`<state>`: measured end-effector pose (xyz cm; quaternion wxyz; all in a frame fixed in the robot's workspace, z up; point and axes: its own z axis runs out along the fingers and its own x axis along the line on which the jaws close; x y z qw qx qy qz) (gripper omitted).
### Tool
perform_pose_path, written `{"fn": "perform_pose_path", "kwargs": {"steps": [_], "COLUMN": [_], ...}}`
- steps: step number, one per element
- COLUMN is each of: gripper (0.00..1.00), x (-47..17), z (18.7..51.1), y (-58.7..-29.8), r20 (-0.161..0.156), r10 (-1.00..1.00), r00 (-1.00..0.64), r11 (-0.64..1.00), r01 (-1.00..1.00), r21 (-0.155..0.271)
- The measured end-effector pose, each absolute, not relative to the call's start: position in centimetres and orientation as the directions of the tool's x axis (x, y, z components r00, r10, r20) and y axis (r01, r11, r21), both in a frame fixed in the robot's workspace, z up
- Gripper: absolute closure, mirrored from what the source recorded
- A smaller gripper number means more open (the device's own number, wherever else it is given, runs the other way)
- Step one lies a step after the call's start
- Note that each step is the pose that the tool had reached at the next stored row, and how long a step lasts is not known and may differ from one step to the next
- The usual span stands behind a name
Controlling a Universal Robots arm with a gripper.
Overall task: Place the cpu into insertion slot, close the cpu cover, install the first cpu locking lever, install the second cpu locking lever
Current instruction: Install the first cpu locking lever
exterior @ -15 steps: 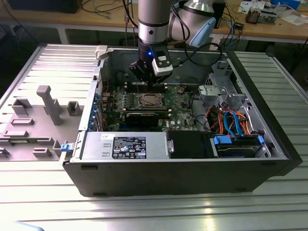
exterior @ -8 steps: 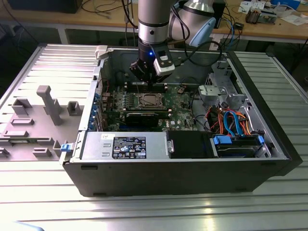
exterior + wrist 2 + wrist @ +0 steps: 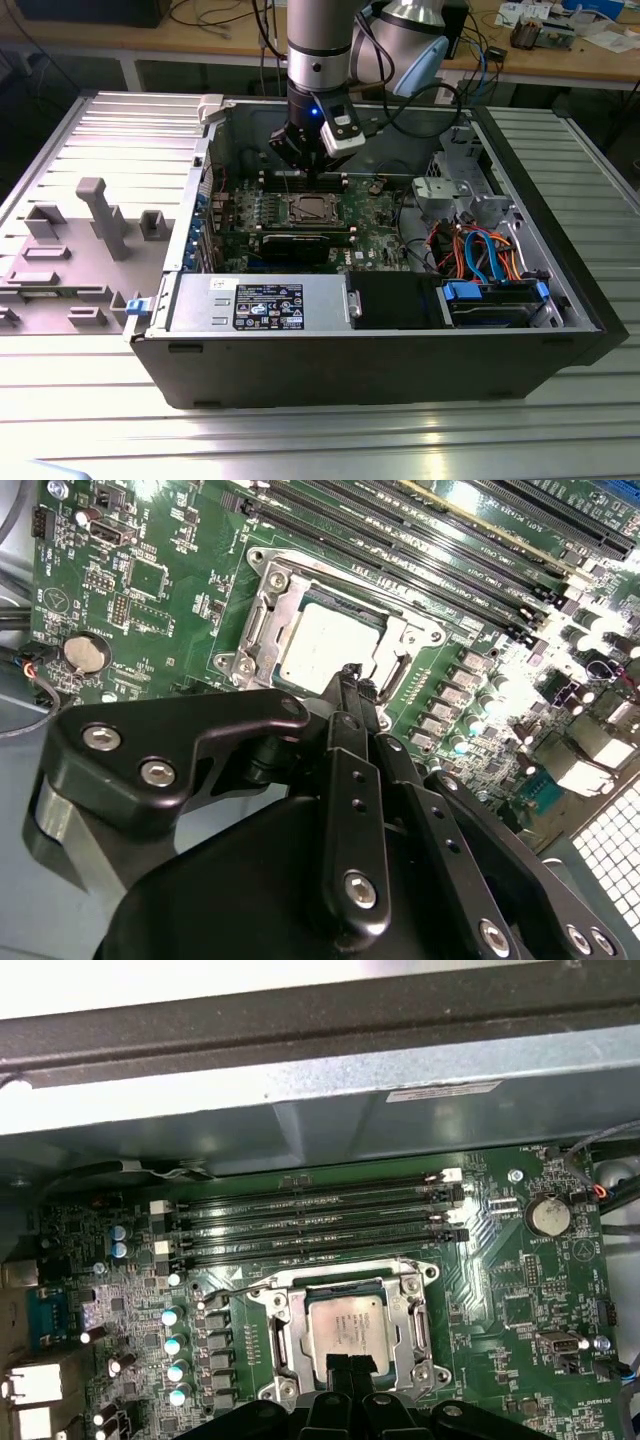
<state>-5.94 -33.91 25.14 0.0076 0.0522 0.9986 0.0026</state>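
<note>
Gripper (image 3: 345,1362) closed, fingertips pinched together, nothing held between them. Hovers low over the motherboard (image 3: 520,1310), tips just above the near edge of the cpu (image 3: 345,1325); contact or a small gap, cannot tell. Same pose in the exterior view: gripper (image 3: 305,168) inside the open case (image 3: 400,350), over the socket area.

Cpu seated flat in the insertion slot (image 3: 262,1298), silvery top facing up, square to the rim. No contact field showing around it. Cpu cover (image 3: 283,1342) apparently down, framing the cpu through its window; also lying flat in the second wrist view, cover (image 3: 262,630) around cpu (image 3: 325,645). Thin wire lever (image 3: 240,1287) angled out from the socket corner toward the capacitors; probably not latched, hard to confirm. Memory slots (image 3: 320,1220) just beside the socket, on the far side from the gripper.

Handling, as judgement:
- Cpu: light, rigid, slick metal top, fragile underside and socket contacts. Best held by two opposite edges only, kept level, no sliding once seated.
- Cover: thin sheet metal, slightly springy. Best pushed at the free edge, away from the hinge.
- Levers: stiff spring wire, likely needing firm force. Best pressed at the bent end, then hooked sideways under the catch.
</note>
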Motion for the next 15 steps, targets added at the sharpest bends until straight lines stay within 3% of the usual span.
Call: {"fn": "perform_pose_path", "kwargs": {"steps": [15], "gripper": [0.89], "x": [-5.94], "z": [25.14], "y": [-33.91], "r20": [-0.015], "r10": [0.075], "r00": [-0.997], "r11": [0.997], "r01": [0.075], "r21": [0.006]}}
